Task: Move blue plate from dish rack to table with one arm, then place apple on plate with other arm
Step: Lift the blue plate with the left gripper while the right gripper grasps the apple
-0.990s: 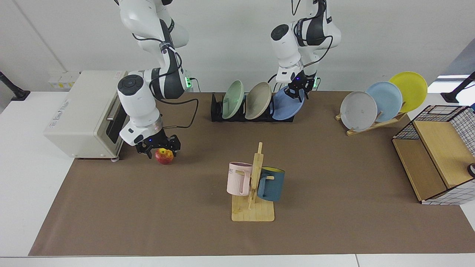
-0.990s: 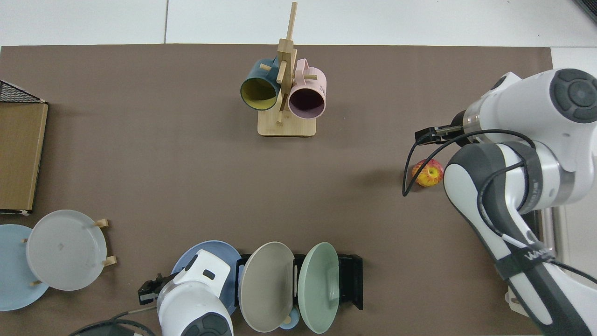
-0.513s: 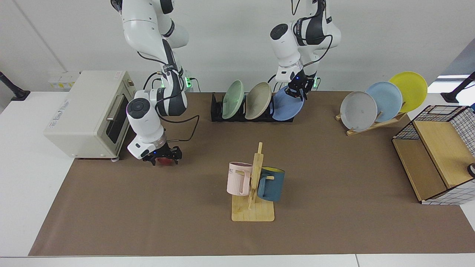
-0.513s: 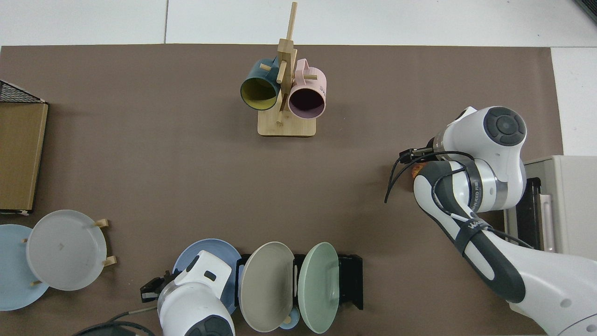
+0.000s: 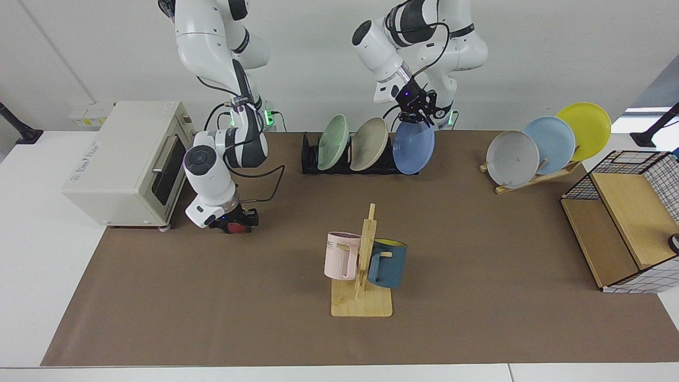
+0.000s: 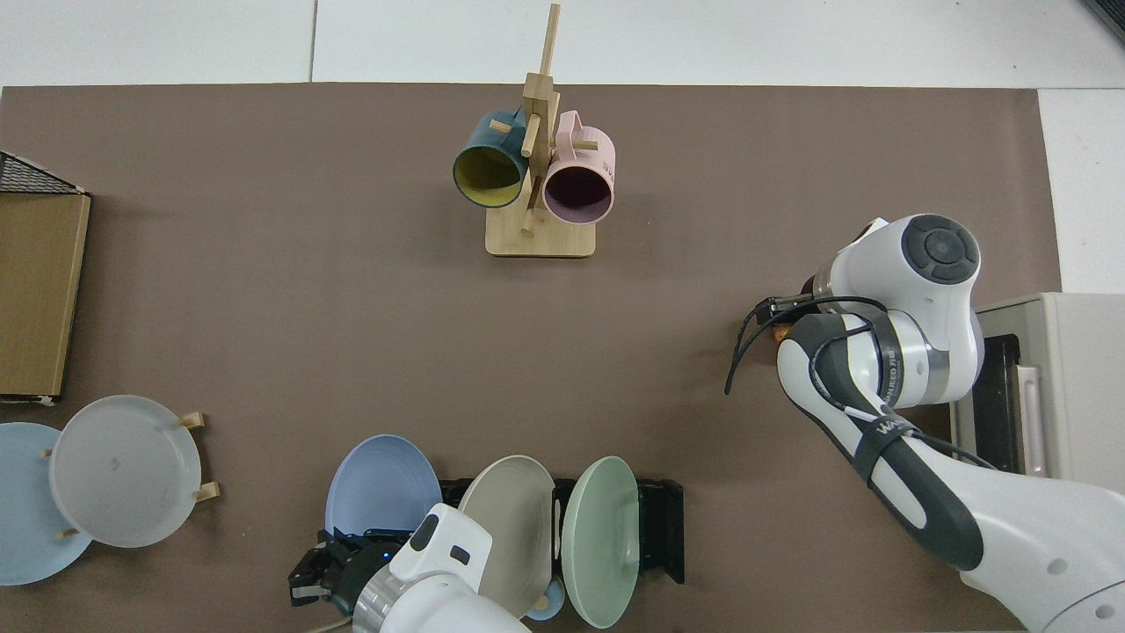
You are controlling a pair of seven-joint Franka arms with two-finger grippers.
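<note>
I see left gripper (image 5: 419, 114) jaws clamped on blue plate (image 5: 414, 145) rim at dish rack (image 5: 313, 159); right gripper (image 5: 233, 225) jaws clamped on apple (image 5: 233, 228) on bench (image 5: 477, 239).

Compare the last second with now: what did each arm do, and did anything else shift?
The right gripper dropped onto the apple by the toaster oven, so it now sits between the fingers, mostly hidden. The left gripper, gripping the blue plate by its top rim, tipped it more upright at the end of the dish rack. The other plates, mugs and stands kept their places.
</note>
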